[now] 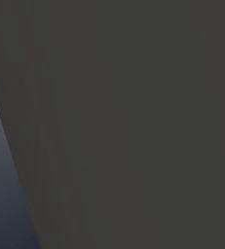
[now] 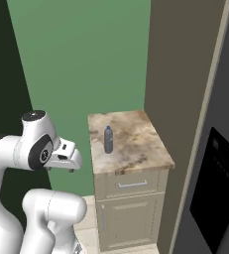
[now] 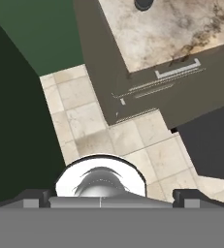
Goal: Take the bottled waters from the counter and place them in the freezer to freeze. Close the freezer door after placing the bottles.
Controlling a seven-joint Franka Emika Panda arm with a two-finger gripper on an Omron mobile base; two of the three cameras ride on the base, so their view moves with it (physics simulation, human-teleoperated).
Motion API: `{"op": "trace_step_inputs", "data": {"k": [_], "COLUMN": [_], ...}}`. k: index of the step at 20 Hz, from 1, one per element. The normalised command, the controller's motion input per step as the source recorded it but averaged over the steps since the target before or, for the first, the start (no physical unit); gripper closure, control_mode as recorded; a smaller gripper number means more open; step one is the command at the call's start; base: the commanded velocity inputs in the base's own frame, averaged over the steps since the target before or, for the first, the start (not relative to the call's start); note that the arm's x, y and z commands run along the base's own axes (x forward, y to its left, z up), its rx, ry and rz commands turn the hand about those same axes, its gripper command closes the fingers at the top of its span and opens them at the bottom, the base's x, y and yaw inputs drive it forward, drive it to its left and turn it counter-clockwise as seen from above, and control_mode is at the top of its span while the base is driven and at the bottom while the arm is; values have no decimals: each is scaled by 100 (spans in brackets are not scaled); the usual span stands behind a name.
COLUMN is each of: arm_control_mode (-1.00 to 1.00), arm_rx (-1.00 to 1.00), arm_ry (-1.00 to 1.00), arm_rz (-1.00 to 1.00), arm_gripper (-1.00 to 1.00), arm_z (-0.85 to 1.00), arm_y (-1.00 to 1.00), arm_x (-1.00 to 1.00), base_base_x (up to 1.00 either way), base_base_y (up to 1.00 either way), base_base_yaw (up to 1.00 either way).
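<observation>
Dark grey-blue bottle (image 2: 108, 139) stands upright on the worktop (image 2: 141, 144), on its left half, back from the front edge. In the hand view the bottle (image 3: 143, 4) is just a dark round base at the frame's upper edge, seen from above. Only this one bottle can be made out.

Freezer door (image 2: 216, 163) with its black dispenser panel is just right of the worktop, beyond a tall brown panel (image 2: 178, 74); it looks shut from here.

The gripper (image 3: 106, 203) is folded back, well short of the worktop and looking down at the tiled floor (image 3: 89, 116). Finger tips (image 3: 33, 198) show plainly at the bottom edge, far apart, so they are wide open.

Step in hand, by my reading: reach for the bottle. To do it well:
- bring the bottle to the middle of the hand view first
- keep the fingers spread when closing in
- take it at mid-body, level
- watch the green wall (image 2: 81, 59) behind the worktop
</observation>
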Motion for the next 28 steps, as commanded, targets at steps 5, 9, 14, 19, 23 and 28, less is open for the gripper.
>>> {"op": "trace_step_inputs", "data": {"k": [5, 9, 14, 19, 23, 28], "arm_control_mode": [100, 100, 100, 100, 100, -100], "arm_rx": [0, 0, 0, 0, 0, 0], "arm_ry": [0, 0, 0, 0, 0, -10], "arm_rz": [0, 0, 0, 0, 0, 2], "arm_gripper": [-100, -100, -100, -100, -100, -100], "arm_z": [0, 0, 0, 0, 0, -1], "arm_y": [0, 0, 0, 0, 0, -7], "arm_x": [0, 0, 0, 0, 0, 17], "base_base_x": [32, 29, 19, 0, 24, 7], "base_base_y": [42, 30, 2, 0, 0, 0], "base_base_yaw": [-8, -5, 0, 0, 0, 0]}}
